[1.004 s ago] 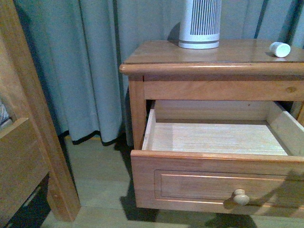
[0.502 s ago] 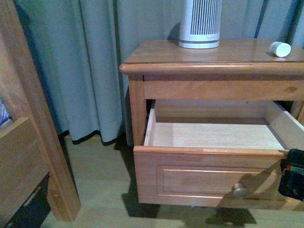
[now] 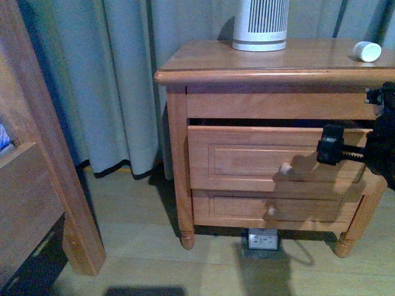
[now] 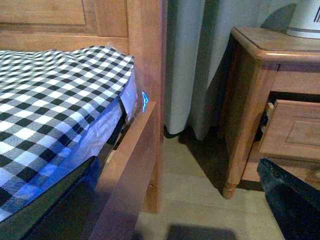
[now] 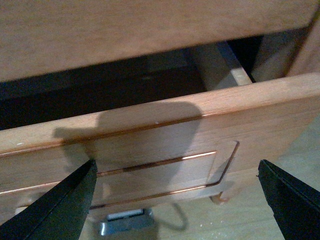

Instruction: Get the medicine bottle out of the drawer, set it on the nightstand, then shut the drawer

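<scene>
- The medicine bottle (image 3: 368,51) is already out: you can see it lying on its side near the back right corner of the nightstand (image 3: 203,61) top, well apart from the white slatted device (image 3: 260,24) standing further left.
- That leaves only the closing. The drawer (image 3: 247,161) is mostly in, but its front stands proud of the cabinet face, and a dark gap shows above its top edge (image 5: 165,112) in the right wrist view.
- Your right end effector (image 5: 175,190) is spread wide with nothing between its fingers (image 5: 65,205); both dark tips frame the recessed panel of the drawer front, close to it. Whether any part is actually pressing on the wood, you cannot tell from these views.
- In the front view the right arm (image 3: 370,145) sits in front of the drawer's right end, off to the side of the round knob (image 3: 285,167).
- Your left end effector (image 4: 292,200) shows as two dark fingers in the lower corners of its own wrist camera, so you can tell it is wide open. It points past the bed frame (image 4: 145,75) and checked bedding (image 4: 55,105) towards the nightstand's side and seems to play no part here.
- By my reading you are on the last stretch: a further straight push should seat the front flush. Pushing off-centre could skew the drawer in its runners, so watch the gap on both sides.
</scene>
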Available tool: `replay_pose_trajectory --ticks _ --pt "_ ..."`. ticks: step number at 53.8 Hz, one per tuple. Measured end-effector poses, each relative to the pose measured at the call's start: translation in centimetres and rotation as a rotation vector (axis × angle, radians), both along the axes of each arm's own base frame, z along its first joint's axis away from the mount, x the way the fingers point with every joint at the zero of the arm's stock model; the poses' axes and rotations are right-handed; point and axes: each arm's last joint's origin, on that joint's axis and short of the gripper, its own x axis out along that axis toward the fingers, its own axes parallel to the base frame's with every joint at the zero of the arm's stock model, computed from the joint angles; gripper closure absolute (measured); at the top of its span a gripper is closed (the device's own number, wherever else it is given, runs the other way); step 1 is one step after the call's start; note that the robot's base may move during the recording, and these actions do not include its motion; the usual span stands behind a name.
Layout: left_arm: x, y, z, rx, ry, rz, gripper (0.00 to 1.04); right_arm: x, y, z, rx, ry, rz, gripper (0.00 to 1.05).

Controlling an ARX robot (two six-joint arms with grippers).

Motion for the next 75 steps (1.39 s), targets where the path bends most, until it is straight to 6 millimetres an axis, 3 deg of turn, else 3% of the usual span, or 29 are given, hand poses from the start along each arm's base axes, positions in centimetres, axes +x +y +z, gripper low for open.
replay_pose_trajectory --ticks 8,17,28,34,45,52,61,68,75 --pt "0.0 0.0 0.0 0.0 0.0 0.0 0.07 3.0 -0.4 0.3 -0.042 -0.004 0.014 0.07" --pt "0.0 0.0 0.0 0.0 0.0 0.0 0.07 3.6 -0.5 -0.3 -0.067 0.029 0.048 0.07" --pt "0.0 0.0 0.0 0.0 0.0 0.0 0.07 3.2 -0.7 0.0 -0.054 0.031 0.039 0.07" --pt "0.0 0.0 0.0 0.0 0.0 0.0 0.07 1.3 -0.8 1.8 -0.019 0.02 0.017 0.07" --pt "0.0 0.0 0.0 0.0 0.0 0.0 0.07 -5.1 -0.7 6.4 0.012 -0.02 0.018 0.07" --pt "0.0 0.0 0.0 0.0 0.0 0.0 0.07 -10.8 -1.1 8.4 -0.025 -0.035 0.004 0.07" --pt "0.0 0.0 0.0 0.0 0.0 0.0 0.07 -19.5 -3.0 11.8 -0.088 -0.127 -0.079 0.07" --pt "0.0 0.0 0.0 0.0 0.0 0.0 0.07 -24.8 -3.4 12.6 -0.112 -0.186 -0.125 0.07" --pt "0.0 0.0 0.0 0.0 0.0 0.0 0.07 -29.8 -3.0 11.6 -0.12 -0.236 -0.129 0.07"
